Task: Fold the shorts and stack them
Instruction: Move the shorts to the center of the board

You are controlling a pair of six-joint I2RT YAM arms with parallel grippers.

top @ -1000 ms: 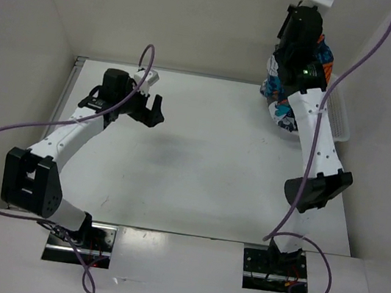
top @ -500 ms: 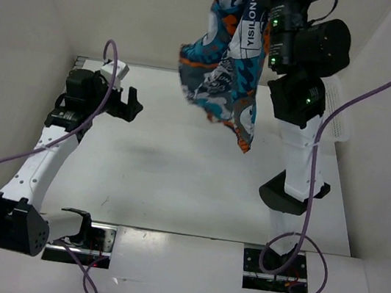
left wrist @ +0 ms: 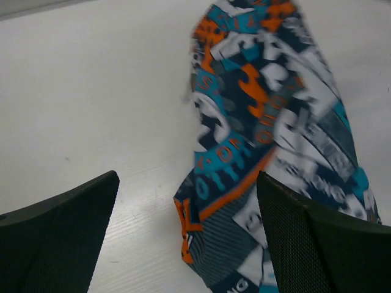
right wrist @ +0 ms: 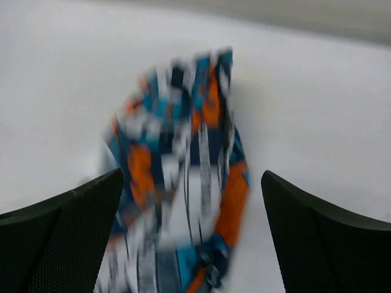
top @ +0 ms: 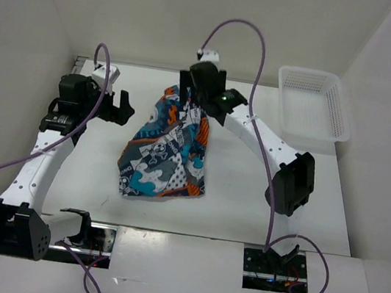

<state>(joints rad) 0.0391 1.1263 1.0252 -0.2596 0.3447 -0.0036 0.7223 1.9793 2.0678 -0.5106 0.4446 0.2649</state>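
Grippers from above, two: left gripper (top: 122,105) near the desk's (top: 248,192) left edge, right gripper (top: 188,99) over the far end of one pair of shorts (top: 163,160), crumpled mid-desk. One white basket (top: 342,121) at the far right corner, visible only here. Left wrist: fingers (left wrist: 61,232) wide apart, empty. Right wrist: fingers (right wrist: 61,232) equally spread, shorts (right wrist: 183,183) blurred between.

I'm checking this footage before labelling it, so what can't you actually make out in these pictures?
- Top view: the far end of the shorts, hidden under the right gripper.
- Right wrist view: the print on the shorts, too blurred to read.
- Left wrist view: the near edge of the shorts, cut off by the frame's bottom edge.
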